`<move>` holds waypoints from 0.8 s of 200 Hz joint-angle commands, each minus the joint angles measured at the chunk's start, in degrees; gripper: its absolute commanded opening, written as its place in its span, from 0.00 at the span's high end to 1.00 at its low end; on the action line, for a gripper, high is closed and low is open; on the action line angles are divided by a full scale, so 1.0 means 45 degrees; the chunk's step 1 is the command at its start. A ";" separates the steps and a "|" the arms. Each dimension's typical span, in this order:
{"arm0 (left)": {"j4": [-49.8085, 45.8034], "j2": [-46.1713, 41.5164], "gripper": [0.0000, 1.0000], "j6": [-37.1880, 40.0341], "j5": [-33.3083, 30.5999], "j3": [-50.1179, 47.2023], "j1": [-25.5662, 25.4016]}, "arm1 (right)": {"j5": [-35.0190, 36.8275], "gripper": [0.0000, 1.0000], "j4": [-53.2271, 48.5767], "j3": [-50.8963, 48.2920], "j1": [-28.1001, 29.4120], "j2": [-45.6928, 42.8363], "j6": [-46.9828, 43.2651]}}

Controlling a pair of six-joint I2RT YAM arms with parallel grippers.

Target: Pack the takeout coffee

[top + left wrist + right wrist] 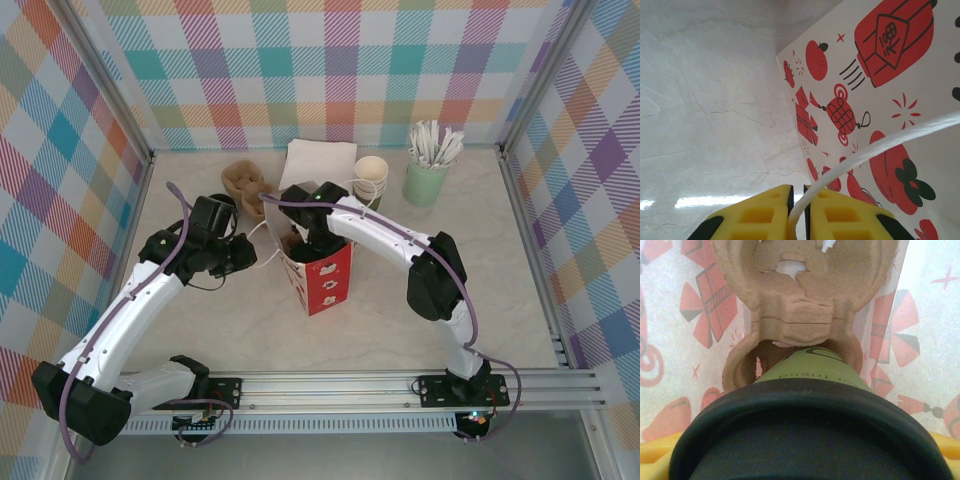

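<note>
Marble desk [250, 320]: bag [325, 285] loading in hand.
Left tool [797, 200] clenched on handle [880, 145]; takeout coffee [805, 370] grasped by right tool [800, 460] above carrier ring [737, 372]; seating judged next.

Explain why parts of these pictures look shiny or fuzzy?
Left wrist view: a glare streak on the table; the yellow fingers pinching the bag handle look soft, the print on the bag sharp. Right wrist view: the black lid on the green cup is too near, so blurred; light glows through the bag wall. Top view: even light, faint shadows.
</note>
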 commanded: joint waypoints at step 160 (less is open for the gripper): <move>0.0222 -0.0098 0.84 -0.0047 0.0042 -0.0333 0.0170 | 0.0084 0.18 0.0606 -0.0954 -0.0050 0.0286 -0.0026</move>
